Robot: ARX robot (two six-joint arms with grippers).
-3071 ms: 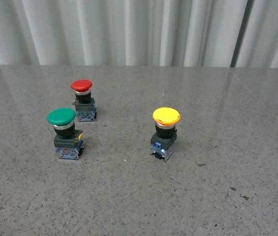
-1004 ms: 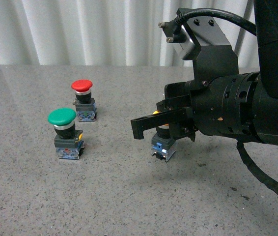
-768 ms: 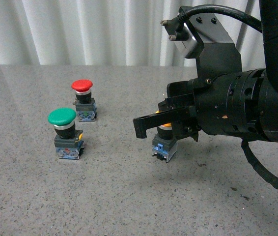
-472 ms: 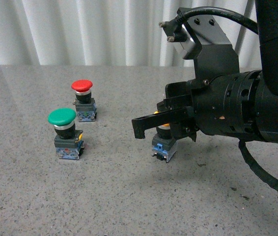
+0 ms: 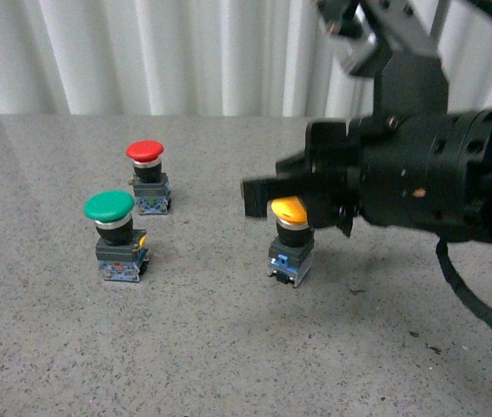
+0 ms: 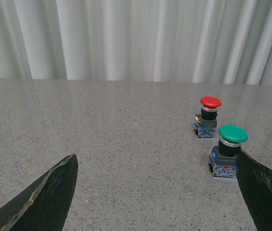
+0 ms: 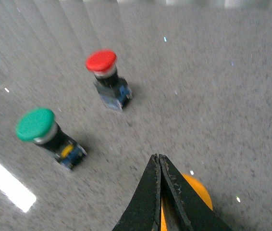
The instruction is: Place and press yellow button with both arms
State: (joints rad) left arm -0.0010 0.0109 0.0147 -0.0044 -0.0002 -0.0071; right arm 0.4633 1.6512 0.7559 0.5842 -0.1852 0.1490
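Note:
The yellow button [image 5: 289,209] stands upright on the grey table [image 5: 229,365], right of centre, on its blue-grey base. My right gripper [image 5: 257,197] is shut with nothing in it. Its tips hang just above and a little left of the yellow cap. In the right wrist view the closed gripper [image 7: 157,159] lies over the yellow button [image 7: 199,193], part of which shows past the fingers. My left gripper [image 6: 155,192] is open and empty, and the left arm is out of the front view. Its right finger [image 6: 265,192] is beside the green button [image 6: 232,135].
A green-capped button [image 5: 109,208] and a red-capped button [image 5: 145,151] stand at the left of the table. Both also show as the green button [image 7: 35,124] and red button [image 7: 101,60]. The red button [image 6: 211,102] is behind the green one. A white curtain [image 5: 142,52] hangs behind.
The right arm came in from the right over the yellow button, and in the last half second its shut gripper rose, uncovering the cap. The buttons have not moved.

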